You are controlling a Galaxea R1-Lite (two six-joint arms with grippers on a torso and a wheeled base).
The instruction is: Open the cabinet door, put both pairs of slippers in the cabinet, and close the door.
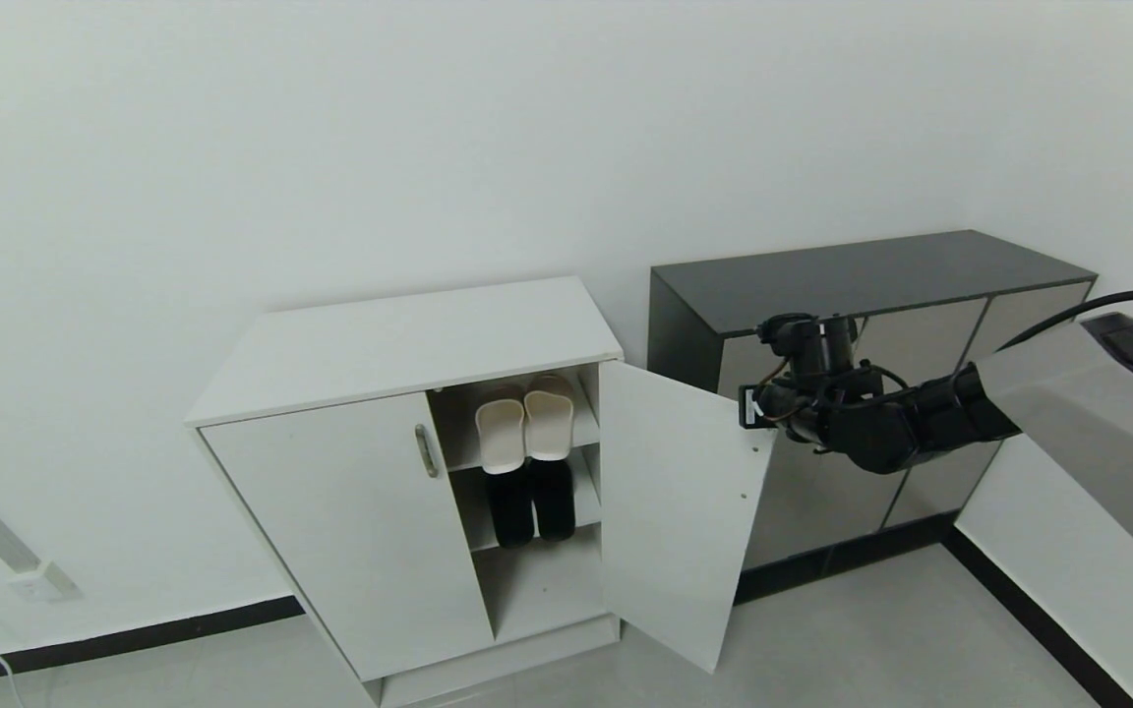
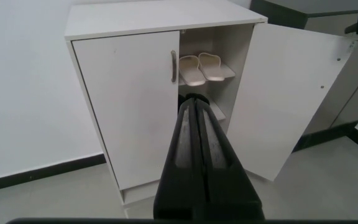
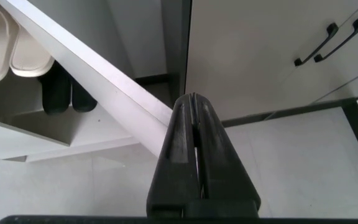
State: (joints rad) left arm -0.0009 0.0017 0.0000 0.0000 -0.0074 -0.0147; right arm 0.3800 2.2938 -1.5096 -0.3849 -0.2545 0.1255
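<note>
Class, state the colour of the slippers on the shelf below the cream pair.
The lower slippers are black, seen best in the head view.

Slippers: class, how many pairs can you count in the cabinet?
2. Cream pair on the upper shelf; black pair on the shelf below. The shut door may hide more.

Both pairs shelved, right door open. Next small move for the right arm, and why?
Probably swing the open door shut with the right end effector, which sits closed at the door's top outer corner. White slippers and black slippers already lie on shelves inside, so only closing seems left.
</note>
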